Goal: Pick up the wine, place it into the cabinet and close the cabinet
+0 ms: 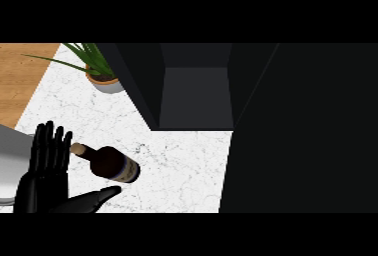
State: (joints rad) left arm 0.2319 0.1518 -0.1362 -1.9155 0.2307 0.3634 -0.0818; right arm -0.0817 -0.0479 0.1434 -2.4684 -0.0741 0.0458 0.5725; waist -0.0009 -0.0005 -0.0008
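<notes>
The spiky green potted plant (94,67) at eleven o'clock loses its leaf tips past the top edge. The black left hand (46,172) at eight o'clock is cut at the wrist.

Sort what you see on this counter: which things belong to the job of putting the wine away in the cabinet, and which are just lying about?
Job:
wine, on the counter
cabinet, open
robot hand, open beside the wine

Lying about:
plant, by the cabinet
</notes>
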